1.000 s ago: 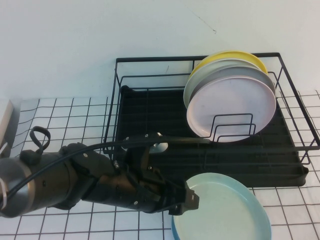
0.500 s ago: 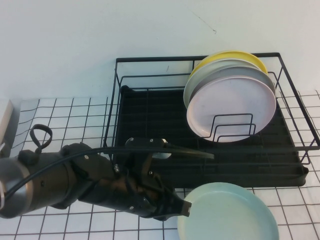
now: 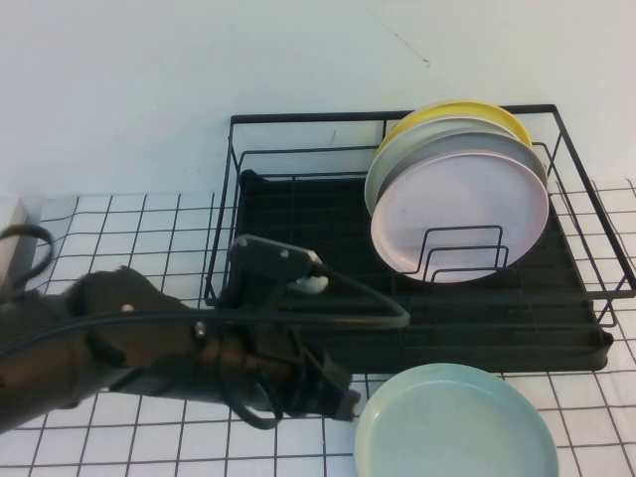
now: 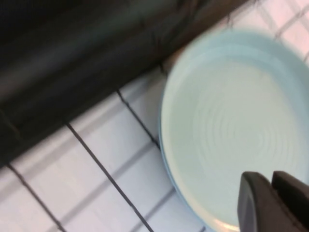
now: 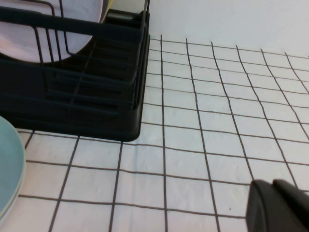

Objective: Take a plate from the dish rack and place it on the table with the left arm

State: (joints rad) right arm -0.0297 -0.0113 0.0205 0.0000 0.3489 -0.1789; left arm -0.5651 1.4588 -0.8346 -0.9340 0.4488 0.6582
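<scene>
The plate [image 3: 455, 425] lies flat on the table [image 3: 129, 229], just in front of the dish rack [image 3: 417, 248]. The left gripper [image 3: 343, 402] sits just beside its rim, fingers together, holding nothing. The right gripper [image 5: 280, 205] hovers over bare table beyond the rack's corner, fingers together.

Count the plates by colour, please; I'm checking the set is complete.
Yellow plate: 1
Whitish plate: 1
Grey plate: 1
Pink plate: 1
Mint plate: 1
Total: 5
Left hand beside the mint plate; right hand over bare table.
</scene>
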